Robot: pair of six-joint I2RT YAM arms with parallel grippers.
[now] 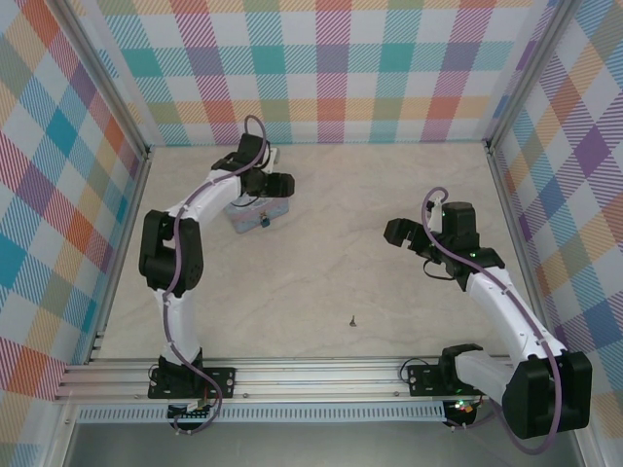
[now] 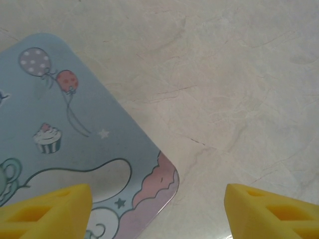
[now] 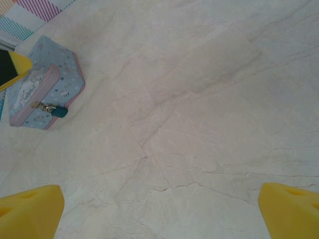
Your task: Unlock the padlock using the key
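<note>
Step in hand: early. Steadying the box, key not yet fetched.

L gripper hovers over the tin, jaws apart at a middling spread. One yellow fingertip sits over the lid's corner, the other over bare table. Only the tin's rounded corner lies btwn them. No contact visible; holds nothing.

The padlock hangs at the clasp on the tin's front face, blue body down. Looks shut, tho too small to be sure. Tin sits left of centre on the table.

The key lies alone on the table, mid-front, well apart from tin and from both grippers.

R gripper has jaws spread wide, empty, above bare table on the right side, its cam facing the tin.

Next, my judgmt: L needs to pin or clamp the tin so the padlock can't swing. R then has to drop to the key, a thin flat thing on a hard surface. That calls for a low, square approach and a narrow pinch at the head, leaving the blade free for the keyhole. Risk: key skids or flips out.
</note>
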